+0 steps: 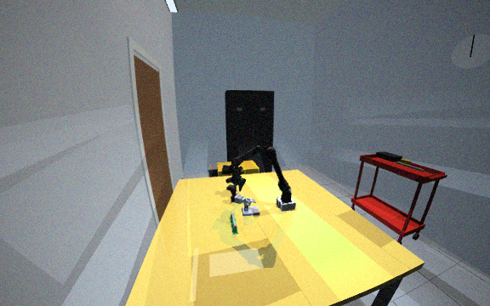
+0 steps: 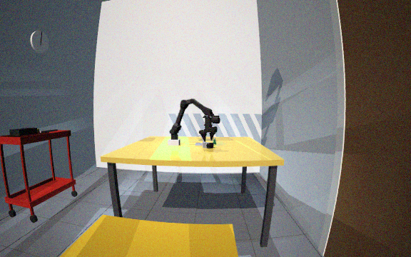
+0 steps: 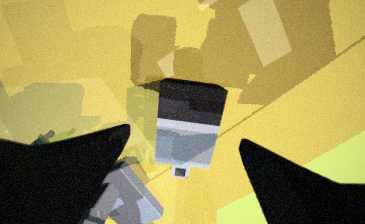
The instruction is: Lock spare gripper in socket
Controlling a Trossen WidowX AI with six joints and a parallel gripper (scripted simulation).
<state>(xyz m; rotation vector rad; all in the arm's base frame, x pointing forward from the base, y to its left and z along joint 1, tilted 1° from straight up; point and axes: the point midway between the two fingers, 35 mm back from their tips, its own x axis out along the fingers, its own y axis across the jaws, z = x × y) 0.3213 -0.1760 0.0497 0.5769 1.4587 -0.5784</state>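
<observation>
The spare gripper [image 1: 238, 198] [image 2: 205, 145] [image 3: 187, 145], a grey block with a black end and a small square spigot, lies on the table. My gripper [image 1: 237, 195] [image 2: 208, 139] [image 3: 185, 136] is open above it; in the wrist view the block shows between the spread fingertips, with nothing gripped. The grey mount [image 1: 251, 211] [image 3: 135, 195] stands beside it, partly hidden by a finger in the wrist view. The pin, with a red head [image 1: 235, 227], lies along the green holder [image 1: 231, 220] [image 2: 215, 142], away from the mount. The inside of the socket cannot be made out.
The arm's base [image 1: 286, 205] [image 2: 173, 142] stands on the yellow table [image 1: 326, 255] [image 2: 138, 153], to the side of the mount. A red cart [image 1: 391, 212] [image 2: 41, 187] stands apart from the table. Strong shadows and light patches cross the table top.
</observation>
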